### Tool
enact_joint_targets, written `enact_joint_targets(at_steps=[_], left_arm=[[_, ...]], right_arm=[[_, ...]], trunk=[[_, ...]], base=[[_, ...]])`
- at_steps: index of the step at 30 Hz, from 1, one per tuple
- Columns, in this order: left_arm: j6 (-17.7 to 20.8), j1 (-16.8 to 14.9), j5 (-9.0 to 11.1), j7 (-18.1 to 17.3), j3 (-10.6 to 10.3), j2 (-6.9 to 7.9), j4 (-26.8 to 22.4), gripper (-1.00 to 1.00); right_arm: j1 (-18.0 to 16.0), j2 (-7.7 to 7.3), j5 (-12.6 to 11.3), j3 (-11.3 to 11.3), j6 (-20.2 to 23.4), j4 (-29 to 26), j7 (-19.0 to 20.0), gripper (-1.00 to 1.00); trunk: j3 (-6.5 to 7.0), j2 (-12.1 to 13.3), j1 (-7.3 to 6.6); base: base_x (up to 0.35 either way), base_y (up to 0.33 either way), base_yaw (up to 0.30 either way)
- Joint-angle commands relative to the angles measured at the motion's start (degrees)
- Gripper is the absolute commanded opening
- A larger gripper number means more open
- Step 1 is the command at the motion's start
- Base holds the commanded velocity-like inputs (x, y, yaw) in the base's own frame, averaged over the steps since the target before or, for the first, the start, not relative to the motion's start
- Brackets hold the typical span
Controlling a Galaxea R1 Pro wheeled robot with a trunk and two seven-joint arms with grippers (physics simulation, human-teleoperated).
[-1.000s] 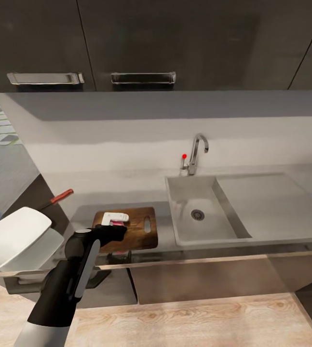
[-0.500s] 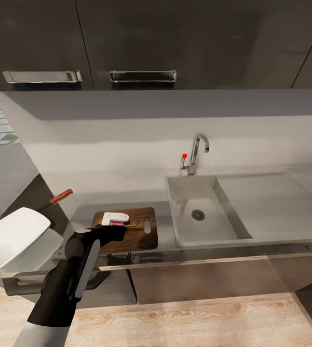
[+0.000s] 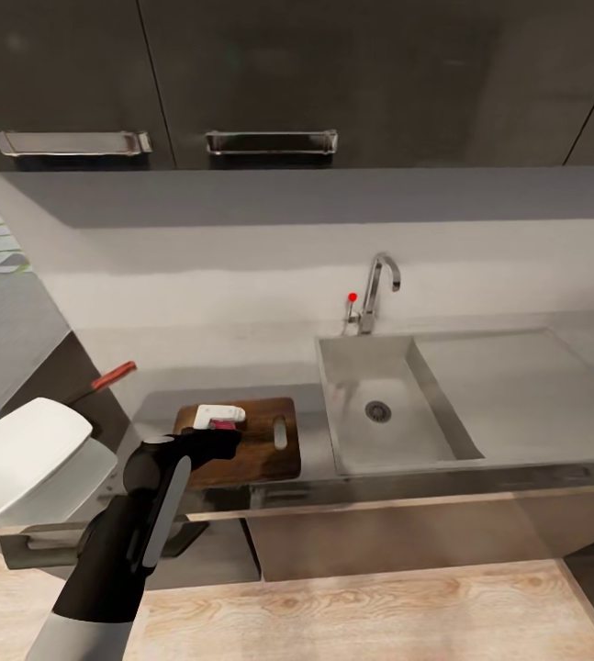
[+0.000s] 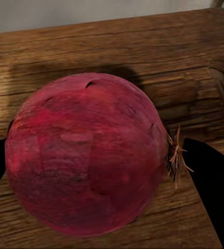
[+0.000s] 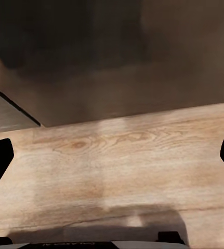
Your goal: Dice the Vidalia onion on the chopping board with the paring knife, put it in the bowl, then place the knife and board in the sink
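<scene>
The red onion (image 4: 88,155) is held between the fingers of the left tool (image 4: 104,171), just over the chopping board (image 3: 258,447) on the bench (image 3: 306,404). It is best set down centrally before release. The right tool (image 5: 112,155) is spread wide, empty, over the floor (image 5: 117,171).

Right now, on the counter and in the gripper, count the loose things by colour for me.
White: 1, the bowl
Brown: 1, the chopping board
Red: 2, the onion held in the left gripper over the board, and the red-handled paring knife
Total: 4
</scene>
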Motion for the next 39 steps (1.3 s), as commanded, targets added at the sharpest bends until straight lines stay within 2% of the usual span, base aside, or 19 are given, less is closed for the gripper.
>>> enact_joint_targets(at_steps=[1, 39], left_arm=[[0.27, -0.04, 0.32, 0.10, 0.03, -0.02, -0.05, -1.00], [0.27, -0.06, 0.30, 0.21, -0.06, 0.07, 0.03, -1.00]], right_arm=[[0.02, 0.00, -0.12, 0.04, -0.07, -0.08, 0.02, 1.00], [0.02, 0.00, -0.12, 0.04, -0.07, -0.08, 0.02, 1.00]], trunk=[[-0.09, -0.10, 0.04], [-0.40, -0.10, 0.04]], base=[[0.080, 0.000, 0.000], [0.003, 0.000, 0.000]])
